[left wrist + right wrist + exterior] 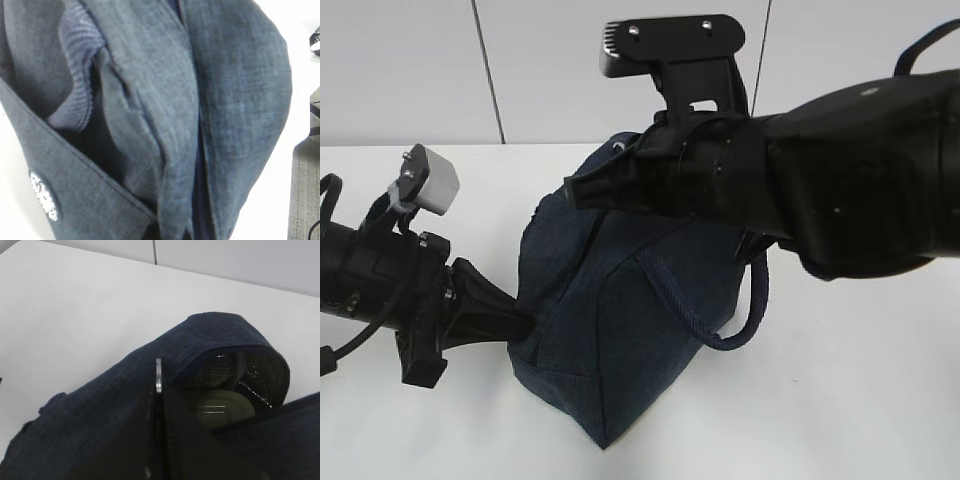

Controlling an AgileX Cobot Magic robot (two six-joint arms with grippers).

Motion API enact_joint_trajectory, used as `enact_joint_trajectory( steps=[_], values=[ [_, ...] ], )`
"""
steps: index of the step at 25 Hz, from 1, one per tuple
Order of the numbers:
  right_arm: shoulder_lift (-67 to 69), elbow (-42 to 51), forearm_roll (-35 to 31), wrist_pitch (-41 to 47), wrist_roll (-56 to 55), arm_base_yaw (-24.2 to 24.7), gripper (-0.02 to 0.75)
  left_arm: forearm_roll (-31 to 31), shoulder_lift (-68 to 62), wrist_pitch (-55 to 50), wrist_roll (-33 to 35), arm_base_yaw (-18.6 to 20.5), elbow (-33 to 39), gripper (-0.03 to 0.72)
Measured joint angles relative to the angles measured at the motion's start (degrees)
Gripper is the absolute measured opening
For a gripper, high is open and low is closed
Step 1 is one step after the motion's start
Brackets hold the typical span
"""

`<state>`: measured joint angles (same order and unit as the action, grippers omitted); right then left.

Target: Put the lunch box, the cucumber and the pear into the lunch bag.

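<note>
Navy fabric lunch bag (620, 310) sits mid-table (860, 400), both arms working at it. Through the open mouth in the right wrist view, the pale green lid of the lunch box (220, 410) shows inside, so that item looks done. Cucumber and pear: not visible in any view; cannot tell if they are already inside.

Left gripper (515, 322) presses into the bag's lower left side; its tips are buried in cloth, so gripping or loose cannot be told. Right gripper (582, 190) sits at the bag's top edge; its dark fingers (155, 440) appear closed together with almost no gap, likely pinching the zip pull (158, 375).

Only the right wrist view sees inside. Left wrist view shows mostly folded denim (165, 125) and part of the loop handle. Exterior view alone shows both arms.
</note>
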<state>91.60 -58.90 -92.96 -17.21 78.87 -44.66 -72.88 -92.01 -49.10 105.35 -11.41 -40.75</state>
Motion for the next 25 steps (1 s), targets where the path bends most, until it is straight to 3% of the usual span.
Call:
enact_joint_trajectory(
  steps=[13, 21, 25],
  values=[
    [-0.04, -1.49, -0.36, 4.73, 0.08, 7.28, 0.000, 2.34, 0.00, 0.71, -1.76, 0.00, -0.05, 0.001],
    [0.85, -1.49, -3.79, 14.27, 0.08, 17.09, 0.000, 2.59, 0.00, 0.77, -1.96, 0.00, -0.05, 0.001],
    [4.00, -1.49, -7.97, 23.51, 0.08, 23.17, 0.000, 2.59, 0.00, 1.30, -1.96, 0.00, -0.05, 0.001]
  ],
)
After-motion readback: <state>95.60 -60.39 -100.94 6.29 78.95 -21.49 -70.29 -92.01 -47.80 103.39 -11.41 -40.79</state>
